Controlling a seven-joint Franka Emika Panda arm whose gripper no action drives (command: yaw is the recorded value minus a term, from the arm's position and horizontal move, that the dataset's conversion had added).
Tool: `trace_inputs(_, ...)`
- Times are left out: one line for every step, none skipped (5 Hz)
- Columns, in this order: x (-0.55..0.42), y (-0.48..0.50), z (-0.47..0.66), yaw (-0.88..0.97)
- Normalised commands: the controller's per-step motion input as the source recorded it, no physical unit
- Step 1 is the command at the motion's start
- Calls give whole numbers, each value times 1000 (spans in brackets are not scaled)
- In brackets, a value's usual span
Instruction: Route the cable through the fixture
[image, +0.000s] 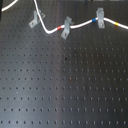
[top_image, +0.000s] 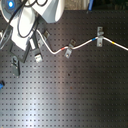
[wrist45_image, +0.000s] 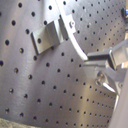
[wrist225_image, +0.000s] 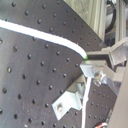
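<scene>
The white cable (image: 82, 24) runs across the board's far part with red (image: 60, 27), blue and yellow bands. Its left end curves up past the fixture (image: 34, 21), a small tilted grey bracket, on the side toward the first exterior view's right. In the second exterior view the fixture (top_image: 46, 34) sits just beside the white arm. My gripper (wrist225_image: 92, 62) is shut on the cable (wrist225_image: 50, 36) close to the bracket (wrist225_image: 70, 101). The first wrist view shows the cable (wrist45_image: 75, 45) passing the fixture's (wrist45_image: 49, 36) end into the gripper (wrist45_image: 95, 64). The gripper is out of the first exterior view.
A small grey clip (image: 65, 28) holds the cable beside the red band, and a broader upright clip (image: 99, 19) holds it further toward the first exterior view's right. The black perforated board (image: 65, 85) spreads below. The white arm (top_image: 35, 12) covers the second exterior view's upper left.
</scene>
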Motion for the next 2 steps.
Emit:
trace_inputs(0, 79, 446, -197)
trace_inputs(-19, 25, 418, -157)
